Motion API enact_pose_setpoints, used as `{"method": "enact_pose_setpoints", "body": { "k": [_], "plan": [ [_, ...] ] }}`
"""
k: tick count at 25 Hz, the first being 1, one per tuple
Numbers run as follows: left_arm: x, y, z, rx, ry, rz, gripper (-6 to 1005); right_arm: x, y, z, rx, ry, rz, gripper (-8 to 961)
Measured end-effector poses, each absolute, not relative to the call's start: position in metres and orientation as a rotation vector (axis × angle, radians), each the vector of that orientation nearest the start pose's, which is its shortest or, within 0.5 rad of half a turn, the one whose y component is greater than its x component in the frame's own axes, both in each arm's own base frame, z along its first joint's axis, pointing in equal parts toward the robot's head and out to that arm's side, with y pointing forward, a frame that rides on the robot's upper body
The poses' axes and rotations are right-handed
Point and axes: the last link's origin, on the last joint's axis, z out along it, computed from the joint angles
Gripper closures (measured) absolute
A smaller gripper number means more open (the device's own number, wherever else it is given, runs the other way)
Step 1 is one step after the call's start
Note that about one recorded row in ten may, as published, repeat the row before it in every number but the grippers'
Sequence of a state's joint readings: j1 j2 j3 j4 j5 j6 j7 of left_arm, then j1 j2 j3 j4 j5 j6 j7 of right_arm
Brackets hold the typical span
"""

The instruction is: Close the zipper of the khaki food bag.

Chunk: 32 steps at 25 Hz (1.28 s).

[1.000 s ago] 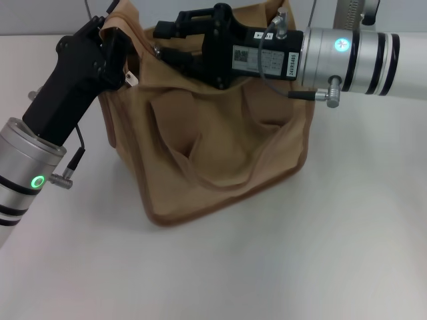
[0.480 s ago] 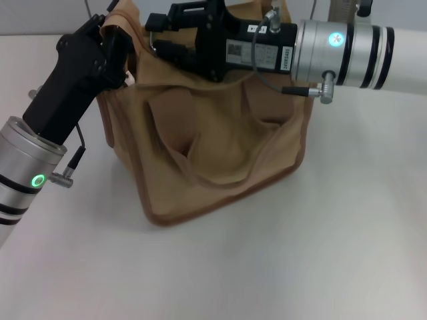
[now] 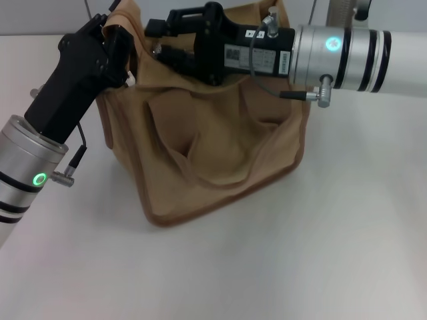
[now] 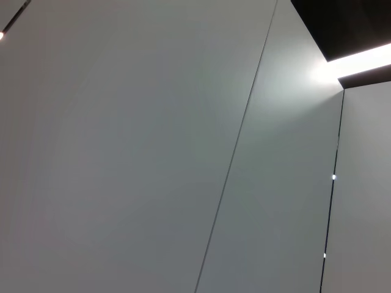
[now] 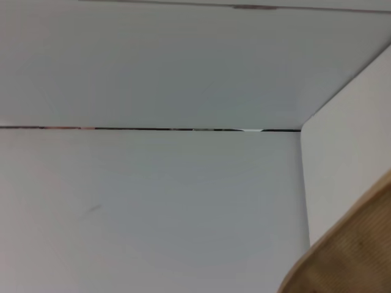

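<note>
The khaki food bag point(image 3: 220, 147) stands on the white table in the head view, with its handle loop hanging down the front. My left gripper point(image 3: 115, 41) is at the bag's top left corner, shut on a raised flap of the khaki fabric. My right gripper point(image 3: 159, 40) reaches across the bag's top from the right, and its tip is close to the left gripper. It covers the zipper line, but the pull still shows at its tip. A strip of khaki fabric point(image 5: 348, 256) shows in the right wrist view. The left wrist view shows only wall.
White table point(image 3: 267, 267) surrounds the bag in front and to both sides. The right arm's silver forearm point(image 3: 353, 50) runs over the bag's right top edge. A wall lies behind the bag.
My right gripper has slid left along the bag's top towards the left gripper. The left gripper and the bag's corner have stayed in place.
</note>
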<state>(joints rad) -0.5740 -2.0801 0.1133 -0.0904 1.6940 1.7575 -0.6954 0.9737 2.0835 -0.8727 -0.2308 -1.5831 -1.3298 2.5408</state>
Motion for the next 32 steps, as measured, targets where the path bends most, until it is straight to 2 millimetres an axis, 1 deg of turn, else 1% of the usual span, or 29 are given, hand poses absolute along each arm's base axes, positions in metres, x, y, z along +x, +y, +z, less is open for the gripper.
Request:
{"method": "enact_pose_setpoints", "body": {
  "k": [3, 12, 16, 19, 24, 32],
  "plan": [
    [-0.226, 0.308, -0.016, -1.896, -0.459, -1.582, 957, 0.112, 0.401, -0.065, -2.258, 2.329, 1.145, 558],
    [-0.227, 0.308, -0.016, -1.895, -0.463, -1.578, 958, 0.119, 0.400, -0.067, -2.225, 2.351, 1.137, 567],
    [-0.227, 0.307, -0.016, -1.894, -0.463, -1.578, 959, 0.119, 0.399, -0.067, -2.271, 2.283, 1.141, 571],
    [-0.228, 0.307, -0.016, -1.892, -0.466, -1.575, 960, 0.117, 0.399, -0.067, -2.302, 2.236, 1.150, 751],
    [-0.229, 0.306, -0.016, -1.889, -0.469, -1.574, 961, 0.117, 0.399, -0.066, -2.307, 2.229, 1.153, 952],
    [-0.233, 0.303, -0.015, -1.879, -0.478, -1.568, 963, 0.122, 0.397, -0.061, -2.320, 2.200, 1.175, 954]
  ]
}}
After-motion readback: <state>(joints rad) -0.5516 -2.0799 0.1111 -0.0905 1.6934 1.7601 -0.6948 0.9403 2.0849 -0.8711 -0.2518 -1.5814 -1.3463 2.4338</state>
